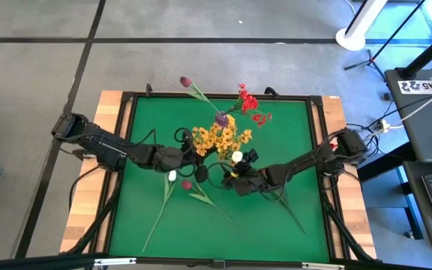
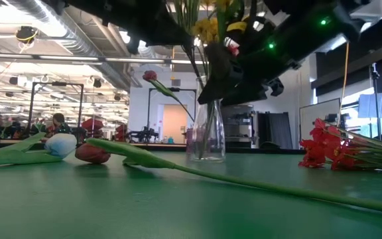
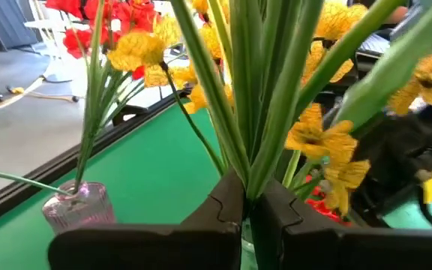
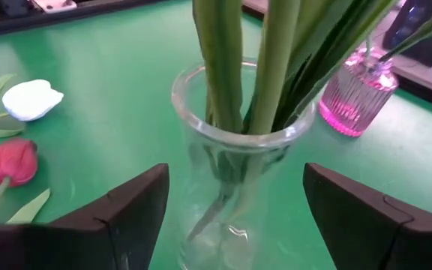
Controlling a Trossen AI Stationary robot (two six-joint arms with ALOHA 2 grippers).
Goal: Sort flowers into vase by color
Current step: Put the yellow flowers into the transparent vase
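A: Left gripper (image 3: 247,217) is clamped on the yellow flowers' (image 1: 220,137) green stems, bunch already standing in the clear vase (image 4: 235,161) at mat centre. Right gripper (image 4: 235,210) gapes wide either side of the vase, holding nothing.

B: Handling?

A: Stems look light and springy, blossoms soft; grip low on the stems. Glass is probably slippery and tippy.

B: Rest?

A: Red flowers (image 1: 250,102) and pink vase (image 4: 357,97) at 1 o'clock; white bud (image 1: 172,176) and maroon bud (image 1: 187,184) at 7 on the green mat (image 1: 283,142). Workshop behind.
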